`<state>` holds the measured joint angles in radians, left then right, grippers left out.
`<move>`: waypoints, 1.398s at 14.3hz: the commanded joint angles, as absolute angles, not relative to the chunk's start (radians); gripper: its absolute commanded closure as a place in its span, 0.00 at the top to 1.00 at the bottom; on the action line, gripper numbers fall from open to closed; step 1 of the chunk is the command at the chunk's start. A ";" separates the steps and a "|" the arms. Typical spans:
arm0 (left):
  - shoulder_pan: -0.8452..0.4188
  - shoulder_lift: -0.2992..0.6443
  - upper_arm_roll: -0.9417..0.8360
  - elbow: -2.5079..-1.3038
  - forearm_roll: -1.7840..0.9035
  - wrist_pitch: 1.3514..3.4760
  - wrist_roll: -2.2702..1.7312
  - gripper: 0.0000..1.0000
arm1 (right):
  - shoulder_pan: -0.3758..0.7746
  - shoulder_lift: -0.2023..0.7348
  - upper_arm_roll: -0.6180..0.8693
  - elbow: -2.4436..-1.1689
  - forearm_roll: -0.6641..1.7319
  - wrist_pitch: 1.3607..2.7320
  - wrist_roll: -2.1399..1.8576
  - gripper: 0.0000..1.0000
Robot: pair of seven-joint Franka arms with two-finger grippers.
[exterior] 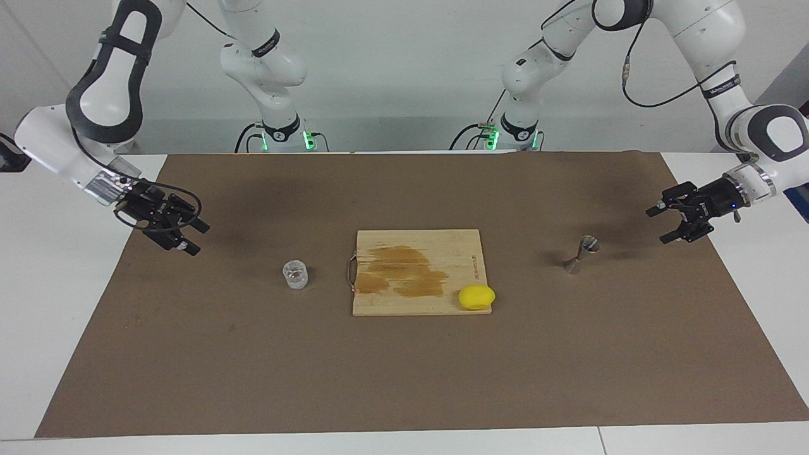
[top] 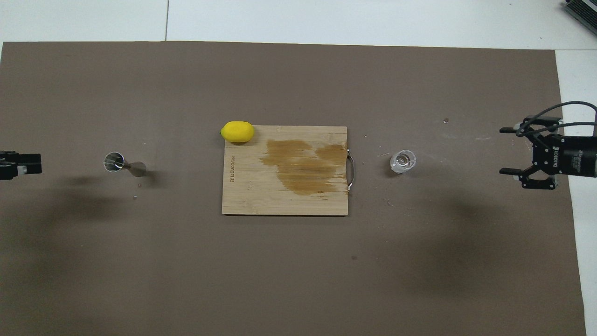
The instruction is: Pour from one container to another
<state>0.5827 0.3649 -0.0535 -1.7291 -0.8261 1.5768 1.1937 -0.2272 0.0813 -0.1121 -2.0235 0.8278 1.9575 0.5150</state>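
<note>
Brown mat point(exterior: 404, 379) covers most of my table, and everything sits on it. In the middle lies the wooden cutting board point(exterior: 417, 272) with a dark wet stain, and a yellow lemon point(exterior: 476, 297) rests on the board's corner farthest from the robots, toward the left arm's end.

My right gripper point(exterior: 189, 236) hangs over the mat's edge at the right arm's end, fingers apart and holding nothing. My left gripper point(exterior: 660, 224) hangs over the mat's edge at the left arm's end, fingers apart too, also holding nothing.

The little glass cup point(exterior: 295, 275) stands upright between the board and the right gripper, well apart from it. The small metal jigger point(exterior: 581, 253) stands near the left gripper, not touching it.

I think I am just at the reaching step. Next I would bring the right gripper down around the cup and squeeze gently, since glass is slippery.
</note>
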 commanded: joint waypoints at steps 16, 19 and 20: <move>0.689 0.566 -0.113 -1.657 -1.065 1.376 1.876 1.00 | -0.236 0.354 -0.037 -1.980 1.002 1.770 0.973 1.00; 0.727 0.620 -0.164 -1.637 -1.071 1.335 2.004 1.00 | -0.241 0.391 -0.005 -1.967 1.005 1.772 0.898 1.00; 0.727 0.620 -0.166 -1.643 -1.083 1.328 2.072 1.00 | -0.242 0.409 -0.002 -1.954 1.006 1.772 0.888 1.00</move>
<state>0.7045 0.5820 -0.1437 -1.6744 -1.0547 1.3700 1.9652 -0.2199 0.3707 -0.0287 -1.9894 0.9762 1.7819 0.9298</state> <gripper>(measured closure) 0.000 0.000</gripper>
